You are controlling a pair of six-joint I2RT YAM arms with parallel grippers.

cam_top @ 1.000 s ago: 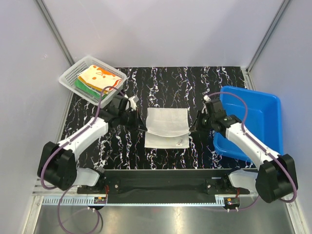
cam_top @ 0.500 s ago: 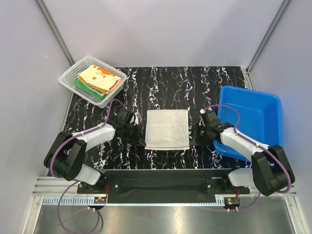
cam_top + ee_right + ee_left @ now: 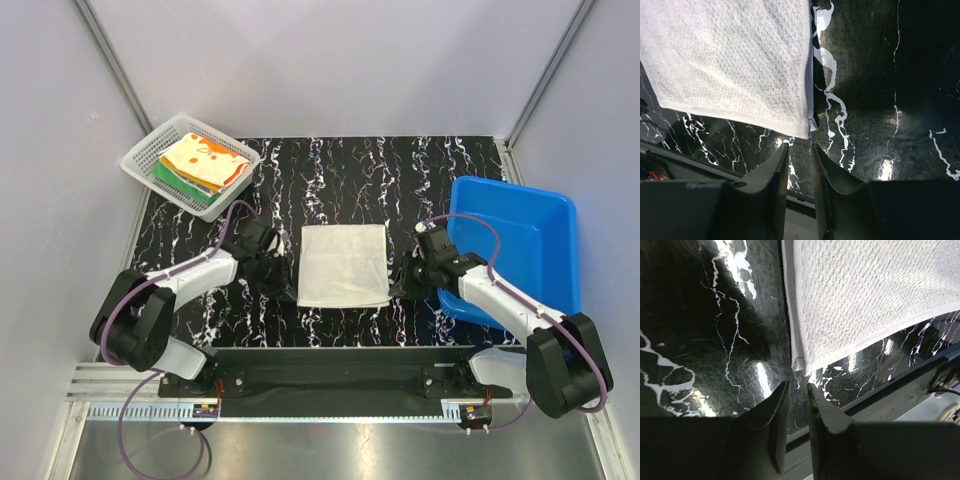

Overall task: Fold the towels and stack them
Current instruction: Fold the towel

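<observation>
Looking down from overhead, the white towel (image 3: 343, 265) lies flat as a neat rectangle in the middle of the black marbled table (image 3: 340, 170), between my two arms. My left pincer (image 3: 279, 280) sits low by the towel's near left corner and my right pincer (image 3: 401, 282) by its near right corner. From up there both are only dark lumps, and I cannot make out how the jaws stand.

My wrist cameras settle that. Seen from the left wrist, my left pincer (image 3: 796, 386) has its two fingers (image 3: 775, 420) a narrow slit apart with nothing between them. The towel's (image 3: 865, 300) hemmed corner rests on the table just ahead of the tips, outside the gap. The right wrist shows the mirror of it: my right pincer (image 3: 800, 146) is parted by a thin gap and holds nothing, with the towel (image 3: 730, 60) corner lying just in front of the tips. These close views also show the bumpy weave and the stitched hem, which the overhead view washes out to plain white.

Only the overhead view takes in the rest. A white mesh basket (image 3: 140, 160) at the far left corner holds a pile of folded towels (image 3: 205, 162), with an orange and white one on top and green showing beneath. A blue tub (image 3: 520, 215) stands on the right, and my right forearm crosses its near left part
</observation>
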